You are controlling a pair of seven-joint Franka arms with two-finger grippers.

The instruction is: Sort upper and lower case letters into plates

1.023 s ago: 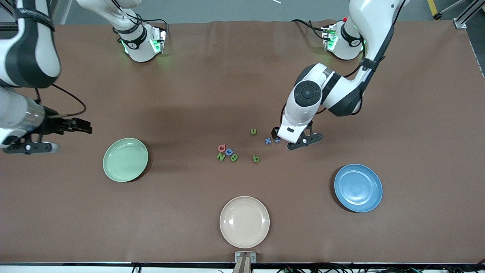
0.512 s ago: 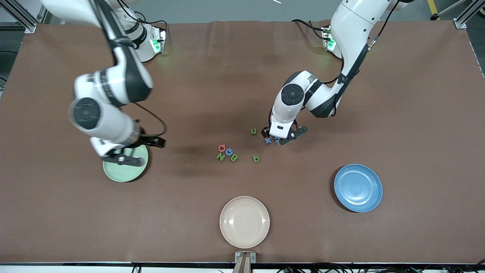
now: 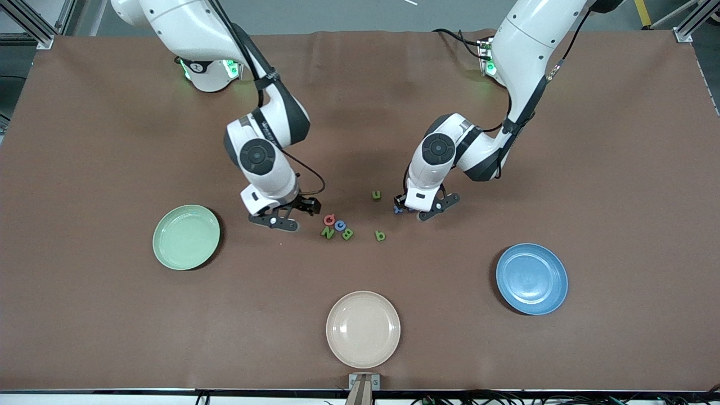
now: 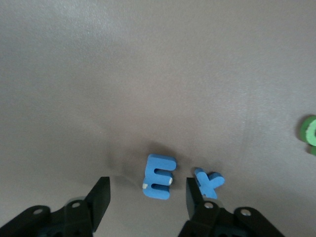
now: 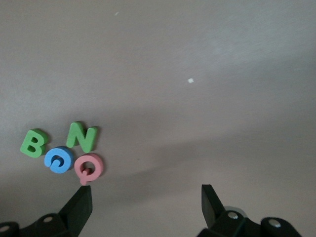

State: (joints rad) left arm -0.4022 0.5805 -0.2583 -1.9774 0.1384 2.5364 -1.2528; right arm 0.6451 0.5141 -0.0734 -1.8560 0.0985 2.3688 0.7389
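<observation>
Blue E [image 4: 158, 177] between parted jaws

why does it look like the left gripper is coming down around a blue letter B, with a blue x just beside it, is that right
Not quite: the letter between the left gripper's open fingers is a blue E, not a B. The left wrist view shows its three bars plainly. The blue x does lie just beside it, next to one finger. The only B is green and sits in the cluster near the right gripper.

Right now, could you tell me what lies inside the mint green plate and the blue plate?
The mint green plate and the blue plate both show bare insides; no letters lie in either. Nothing covers them, so each bowl is in full view.
</observation>
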